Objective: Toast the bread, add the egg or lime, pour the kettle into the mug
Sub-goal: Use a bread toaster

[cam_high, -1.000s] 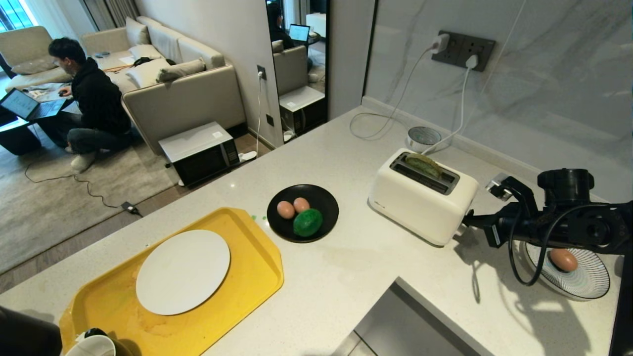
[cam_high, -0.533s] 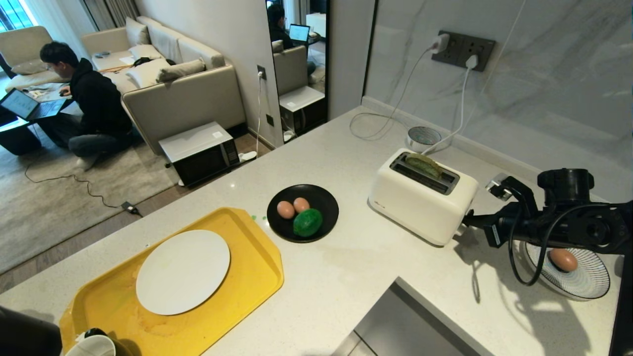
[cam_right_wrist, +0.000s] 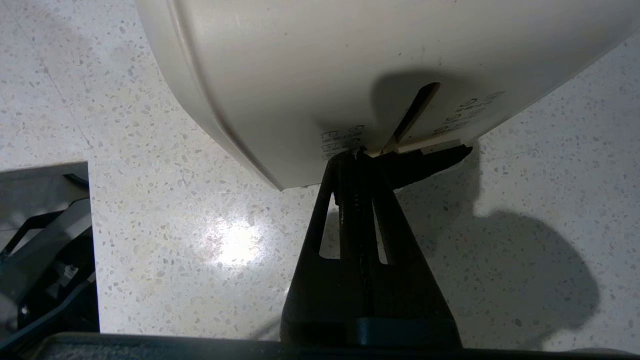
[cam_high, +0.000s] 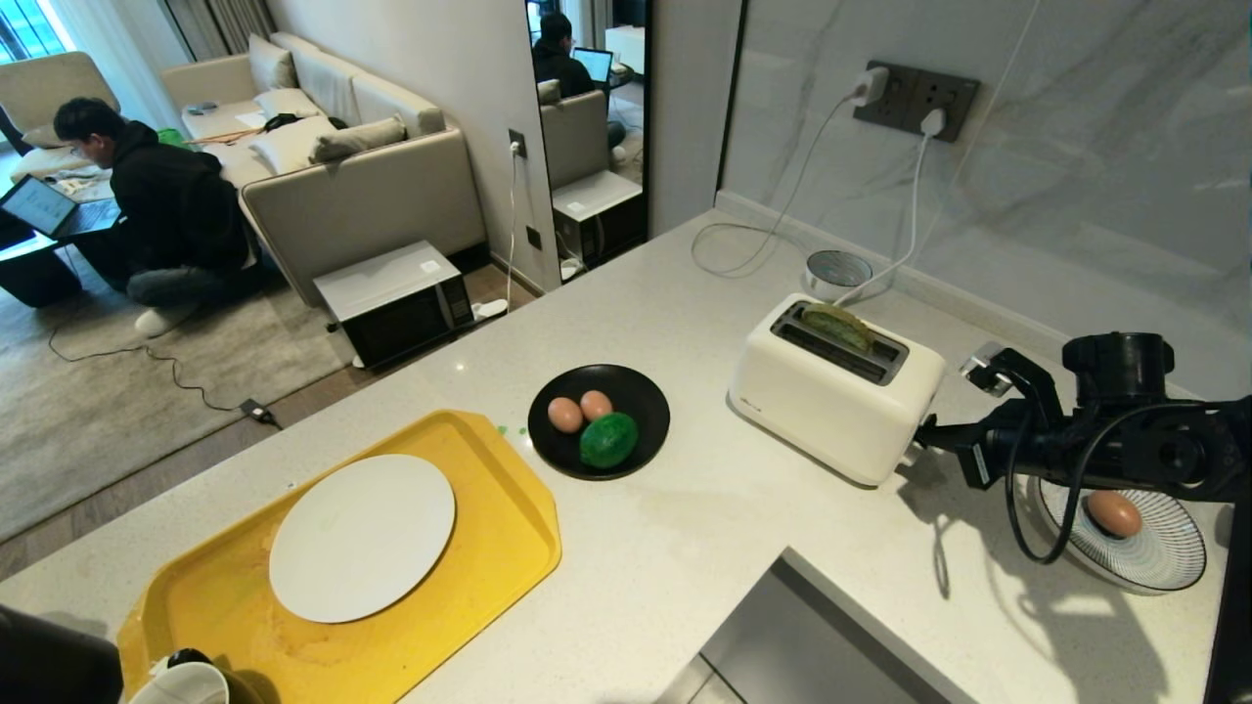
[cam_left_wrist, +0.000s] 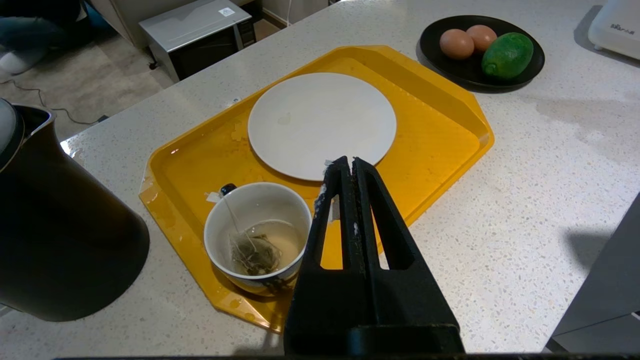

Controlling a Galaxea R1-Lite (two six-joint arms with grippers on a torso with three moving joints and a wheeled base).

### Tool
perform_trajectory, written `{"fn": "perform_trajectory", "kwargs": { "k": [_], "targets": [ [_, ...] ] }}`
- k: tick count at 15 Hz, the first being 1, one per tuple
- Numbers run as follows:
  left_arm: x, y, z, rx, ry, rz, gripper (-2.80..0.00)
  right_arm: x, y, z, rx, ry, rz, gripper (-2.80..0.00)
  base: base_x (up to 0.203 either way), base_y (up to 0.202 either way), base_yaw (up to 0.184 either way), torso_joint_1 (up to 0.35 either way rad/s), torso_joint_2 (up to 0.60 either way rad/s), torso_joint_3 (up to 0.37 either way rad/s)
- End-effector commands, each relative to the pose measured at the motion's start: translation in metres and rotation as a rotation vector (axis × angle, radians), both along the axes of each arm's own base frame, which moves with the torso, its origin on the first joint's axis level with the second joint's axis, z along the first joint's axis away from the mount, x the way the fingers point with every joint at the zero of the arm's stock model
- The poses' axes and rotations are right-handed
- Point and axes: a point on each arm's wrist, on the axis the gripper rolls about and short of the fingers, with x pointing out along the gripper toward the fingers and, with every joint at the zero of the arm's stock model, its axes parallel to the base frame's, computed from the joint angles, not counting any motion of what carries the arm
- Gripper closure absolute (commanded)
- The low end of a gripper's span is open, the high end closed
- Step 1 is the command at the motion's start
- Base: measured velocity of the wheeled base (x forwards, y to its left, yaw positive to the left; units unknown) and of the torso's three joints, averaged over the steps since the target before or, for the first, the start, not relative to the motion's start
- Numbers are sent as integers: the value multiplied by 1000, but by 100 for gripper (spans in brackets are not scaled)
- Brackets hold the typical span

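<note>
The green bread (cam_high: 838, 326) sticks out of the far slot of the white toaster (cam_high: 831, 391). My right gripper (cam_high: 919, 445) is shut, its tips (cam_right_wrist: 356, 155) at the low end of the lever slot (cam_right_wrist: 415, 112) on the toaster's end face. Two eggs (cam_high: 565, 415) and the lime (cam_high: 608, 440) lie on a black plate (cam_high: 636, 386). A third egg (cam_high: 1114, 513) rests on a striped plate under my right arm. The mug (cam_left_wrist: 257, 235), holding a teabag, stands on the yellow tray (cam_left_wrist: 440, 130) beside the black kettle (cam_left_wrist: 55, 235). My left gripper (cam_left_wrist: 349, 162) hangs shut and empty over the tray.
A white plate (cam_high: 362, 536) lies on the yellow tray. Cables run from the wall socket (cam_high: 915, 98) to the toaster and onto the counter by a small round bowl. The counter has a cut-out edge (cam_high: 782, 557) in front. A person (cam_high: 166, 205) sits on the floor beyond.
Neither arm nor anything on the counter has moved. Only the person in the background has shifted to the left.
</note>
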Motion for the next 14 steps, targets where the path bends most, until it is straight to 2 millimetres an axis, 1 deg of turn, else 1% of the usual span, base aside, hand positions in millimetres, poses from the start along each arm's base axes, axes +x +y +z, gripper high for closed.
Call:
{"fn": "perform_trajectory", "kwargs": {
  "k": [1, 10, 14],
  "targets": [
    [0, 0, 0, 0, 0, 0, 0, 0, 0, -1, -1, -1, 4, 0, 0, 0, 0, 0, 0, 0],
    [0, 0, 0, 0, 0, 0, 0, 0, -1, -2, 1, 5, 2, 0, 0, 0, 0, 0, 0, 0],
    [0, 0, 0, 0, 0, 0, 0, 1, -1, -8, 4, 20, 3, 0, 0, 0, 0, 0, 0, 0]
  ]
}}
